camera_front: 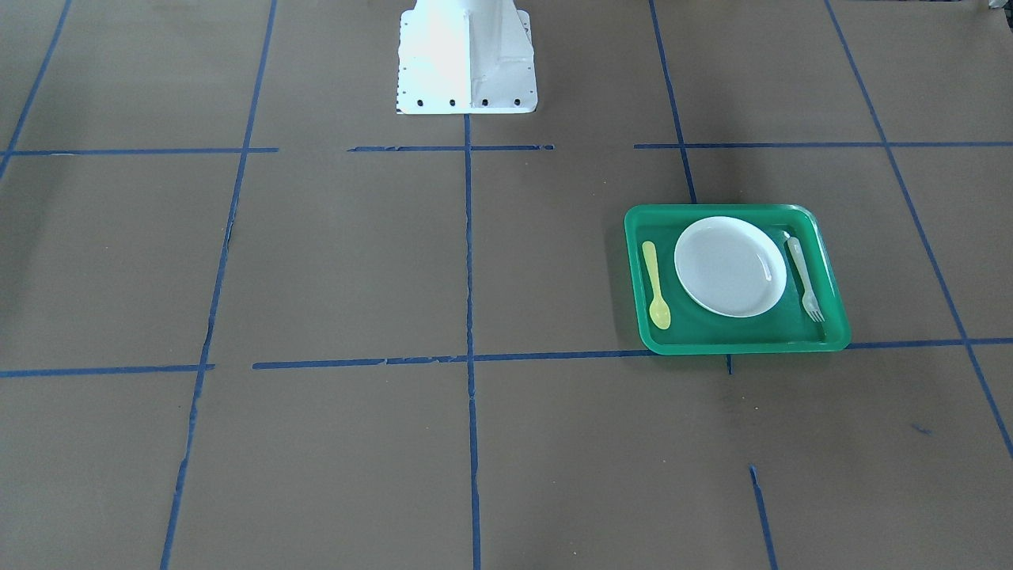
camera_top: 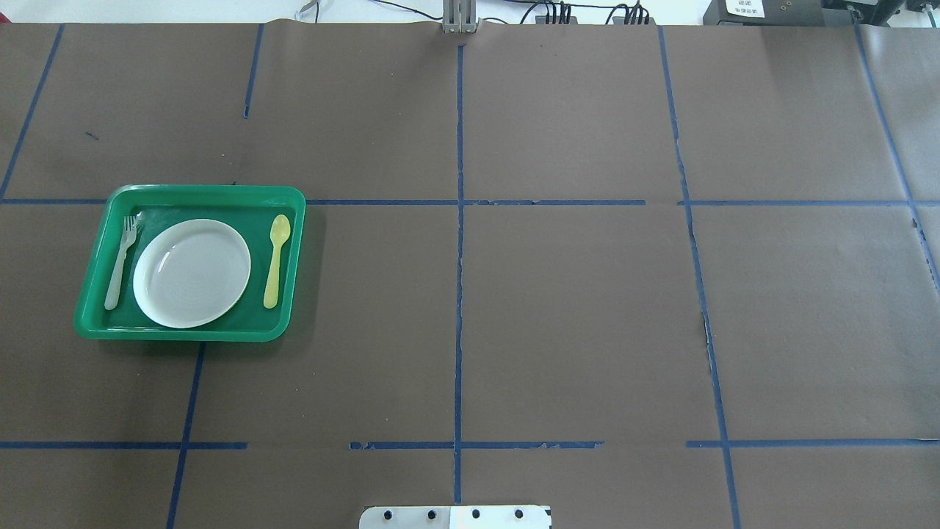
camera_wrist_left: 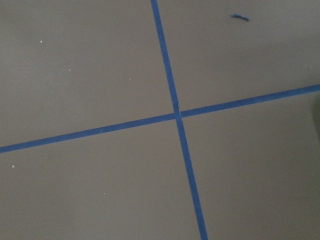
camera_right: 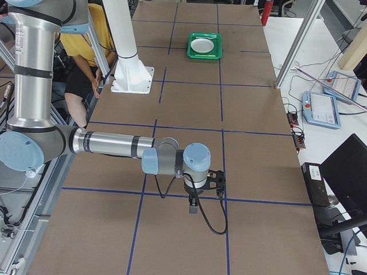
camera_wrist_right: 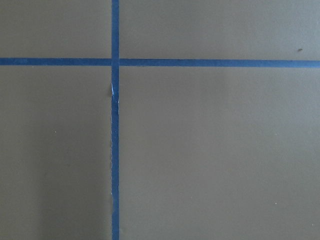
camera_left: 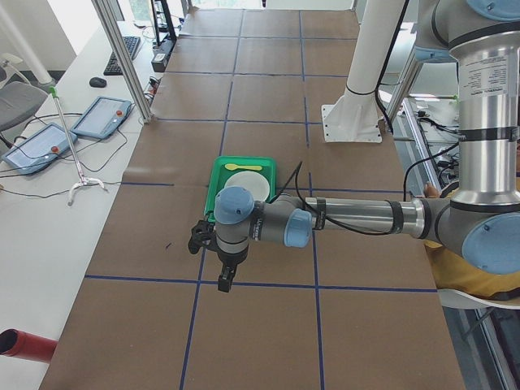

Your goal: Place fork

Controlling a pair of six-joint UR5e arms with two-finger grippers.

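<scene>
Fork: the pale plastic fork (camera_top: pixel 121 262) lies flat in the green tray (camera_top: pixel 183 336), along the edge on my left, with its tines pointing away from my base.
Plate: a white round plate (camera_top: pixel 192 262) sits in the middle of the tray, with the fork just beside its rim.
Spoon: a yellow plastic spoon (camera_top: pixel 277 258) lies on the other side of the plate, parallel to the fork, with its bowl at the far end.
Tray: it rests on the left half of the brown-papered table (camera_top: pixel 573 308), which is gridded with blue tape.
Left gripper: my left gripper (camera_left: pixel 198 239) shows only from the side, at the end of a level, outstretched arm. Its fingers are fully open.
Right gripper: my right gripper (camera_right: pixel 217 181) also shows only from the side, well apart from the tray. Its fingers are fully open.
Wrist cameras: both show only brown paper and crossed blue tape.
</scene>
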